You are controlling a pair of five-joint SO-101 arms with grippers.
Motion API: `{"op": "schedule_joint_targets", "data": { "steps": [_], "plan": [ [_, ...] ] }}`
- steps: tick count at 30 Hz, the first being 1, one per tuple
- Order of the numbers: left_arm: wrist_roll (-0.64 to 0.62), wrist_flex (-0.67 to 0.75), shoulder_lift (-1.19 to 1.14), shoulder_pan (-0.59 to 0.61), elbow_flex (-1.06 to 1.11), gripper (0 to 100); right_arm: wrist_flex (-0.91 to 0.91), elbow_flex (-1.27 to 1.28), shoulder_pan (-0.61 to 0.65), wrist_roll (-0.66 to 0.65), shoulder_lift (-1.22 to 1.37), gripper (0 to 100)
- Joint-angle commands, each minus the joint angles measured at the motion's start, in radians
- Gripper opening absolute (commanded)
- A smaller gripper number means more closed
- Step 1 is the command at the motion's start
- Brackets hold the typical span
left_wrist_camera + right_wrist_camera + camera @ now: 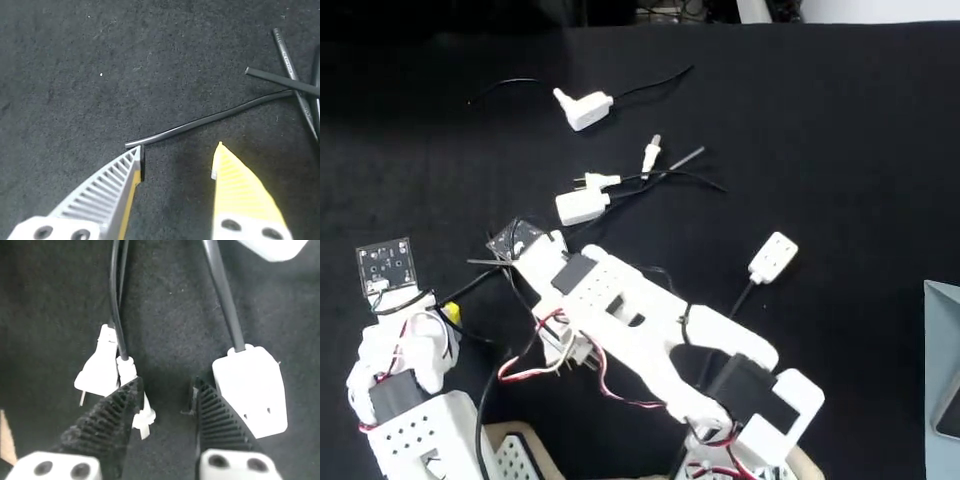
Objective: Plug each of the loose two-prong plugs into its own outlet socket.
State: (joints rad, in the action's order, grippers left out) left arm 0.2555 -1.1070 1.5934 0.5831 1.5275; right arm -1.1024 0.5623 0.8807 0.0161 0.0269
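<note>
— Since the right gripper (165, 385) is spread wide with nothing between its fingers but black cloth (170, 315), what worries you?

— Where it sits. The socket block (252, 390) lies just beside one finger. The first plug (141, 412) is tucked against the other finger, on the gripper's side away from the socket block. A squeeze from here would, I think, catch air or nip only the plug's edge and flick it off.

— And the second plug (97, 372)?

— Just beyond the first, farther again from the socket block. The two nearly touch, and their leads (116, 300) run off together. Lift one and the other may well be dragged along or snag.

— Anything about the socket block itself?

— It looks loose on the cloth. Its two slots and the plugs' prongs seem to face the same way, so a plug would need turning round before it could go in. A skewed push could bend the prongs or simply shove the block away.

— Could the left gripper (178, 148) steady it?

— Not from where it is. Its fingers are parted too, holding nothing, over bare cloth well apart from the socket block, and the end of a black cable (210, 120) lies just off one fingertip. Neither of these plugs is seated yet.
</note>
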Motion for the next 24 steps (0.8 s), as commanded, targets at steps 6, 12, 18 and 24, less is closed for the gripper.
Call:
{"op": "schedule_joint_targets", "data": {
  "steps": [6, 12, 18, 24],
  "plan": [
    [-0.009, 0.005, 0.008, 0.002, -0.024, 24, -0.152, -0.116, 0.028, 0.058, -0.082, 15.5],
    [-0.009, 0.017, 0.008, 0.002, -0.021, 24, -0.140, -0.064, 0.087, 0.097, -0.094, 15.5],
    [-0.009, 0.017, 0.008, 0.002, -0.021, 24, -0.014, 0.033, 0.097, 0.101, -0.094, 15.5],
    [-0.009, 0.017, 0.008, 0.002, -0.021, 24, -0.006, 0.064, 0.094, 0.101, -0.094, 15.5]
  ]
}}
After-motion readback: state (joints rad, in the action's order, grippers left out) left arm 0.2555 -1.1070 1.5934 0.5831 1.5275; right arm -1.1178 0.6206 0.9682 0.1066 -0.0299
